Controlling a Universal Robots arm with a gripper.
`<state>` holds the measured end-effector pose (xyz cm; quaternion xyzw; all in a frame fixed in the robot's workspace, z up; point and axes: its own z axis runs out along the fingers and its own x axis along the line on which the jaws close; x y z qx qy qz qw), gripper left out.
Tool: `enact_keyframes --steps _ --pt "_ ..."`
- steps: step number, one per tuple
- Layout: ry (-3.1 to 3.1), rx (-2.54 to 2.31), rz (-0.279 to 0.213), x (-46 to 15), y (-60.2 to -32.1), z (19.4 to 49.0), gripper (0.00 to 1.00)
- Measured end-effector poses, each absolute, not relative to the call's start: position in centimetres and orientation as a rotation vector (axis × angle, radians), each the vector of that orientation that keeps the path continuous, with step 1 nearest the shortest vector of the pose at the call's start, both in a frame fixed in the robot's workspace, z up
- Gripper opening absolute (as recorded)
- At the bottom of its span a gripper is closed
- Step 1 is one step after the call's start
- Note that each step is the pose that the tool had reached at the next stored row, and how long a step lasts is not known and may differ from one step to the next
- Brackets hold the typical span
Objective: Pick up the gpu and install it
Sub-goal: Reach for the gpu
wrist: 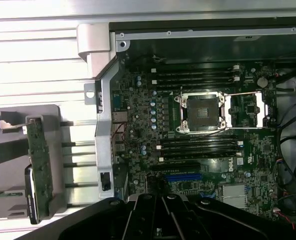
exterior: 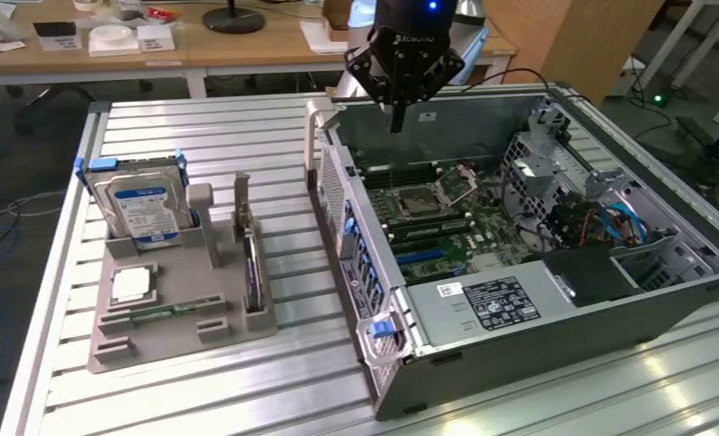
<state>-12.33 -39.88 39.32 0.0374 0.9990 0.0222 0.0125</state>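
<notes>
The claw (exterior: 396,123) hangs clenched and empty above the far end of the open case (exterior: 577,331), pointing down at the board (wrist: 138,105) inside. The gpu (exterior: 253,272) has not been picked up. It stands on edge in a slot of the grey holder (exterior: 178,341) on the surface (exterior: 214,136), just outside the case's wall on the exterior view's left. From the claw it lies toward the exterior view's left and nearer the camera, well apart, with that wall between the two. Its long axis runs along the holder, roughly parallel to the wall, so the slim upper edge is what faces upward. In the wrist view the gpu (wrist: 39,165) reads as a narrow greenish strip beside the case's metal flank, well off to the side of the claw (wrist: 162,202). There is a single arm, so no question arises of which is nearer. By count there is one gpu, one hard drive (exterior: 145,207) upright at the holder's far end, one square chip (exterior: 132,286) lying flat, one green memory stick (exterior: 166,312) near it, one holder and one case. On the board I make out one open socket (wrist: 202,112) and one blue slot (wrist: 182,176), the socket being the nearer of the two to the claw.
</notes>
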Motion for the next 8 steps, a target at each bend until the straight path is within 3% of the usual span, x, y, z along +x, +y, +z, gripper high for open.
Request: enact_keyframes --steps 8 --pt "3.114 0.117 0.069 -13.02 -39.88 39.32 0.11"
